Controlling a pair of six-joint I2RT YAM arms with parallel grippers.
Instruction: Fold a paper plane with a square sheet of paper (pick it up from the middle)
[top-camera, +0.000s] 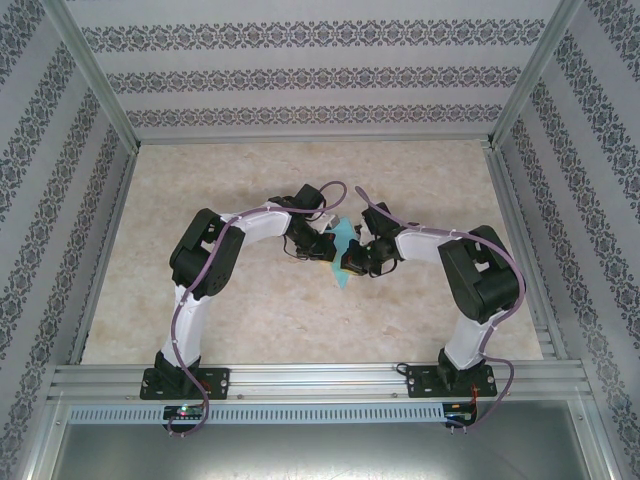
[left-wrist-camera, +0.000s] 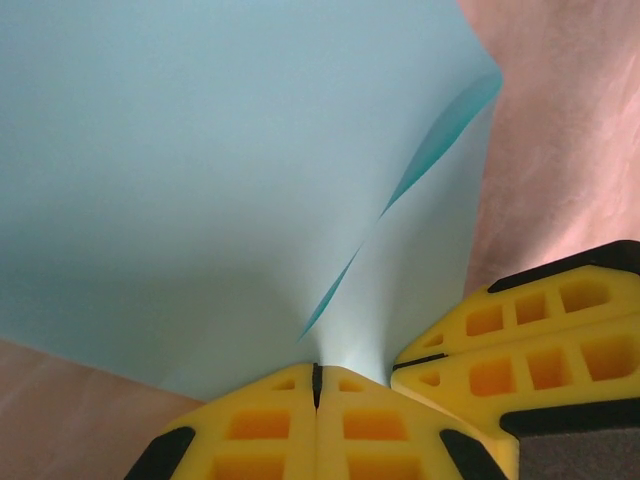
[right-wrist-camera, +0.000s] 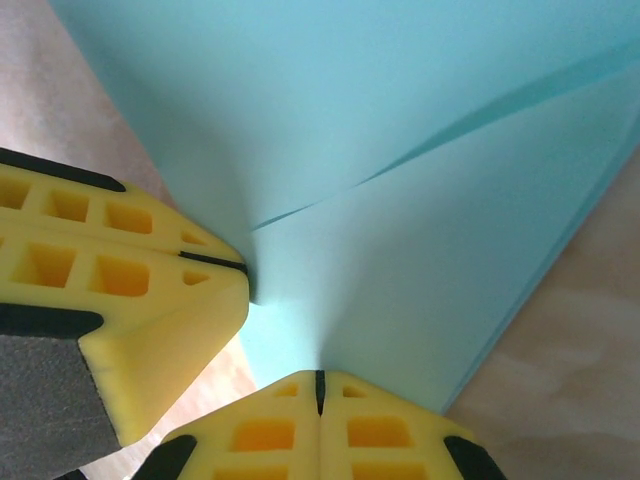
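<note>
Plainly, both tools are clamped tight. The left gripper (left-wrist-camera: 316, 385) has blocky yellow fingers (left-wrist-camera: 260, 430) moulded with square recesses and edged in black. Its jaws are pressed together so that just a thin dark seam runs between them. The lower edge of a thin turquoise-blue sheet of paper (left-wrist-camera: 200, 180) is pinched in that seam. The right gripper (right-wrist-camera: 320, 385), of the same yellow build, is closed just as narrowly on the same sheet. Its tips sit just beside the left gripper's tips, set at an angle to them.

The paper is smooth, matte and plain. From the left wrist, a loose flap bows away from the main face, leaving a curved darker slit that runs up toward the top right corner. From the right wrist, a similar layer overlaps along a long slanting edge, and stacked edges show down the right side. The sheet is therefore folded into layers rather than flat.

The overhead camera adds the wider setting. Both arms bend inward from their bases, and the grippers come together near the middle of a pale beige, marbled tabletop (top-camera: 200, 320). The paper is a small bluish sliver between them, its lower tip pointing toward the near edge. Whether that tip touches the table cannot be told. Grey-patterned wall panels (top-camera: 300, 80) and aluminium frame rails (top-camera: 320, 380) enclose the table.
</note>
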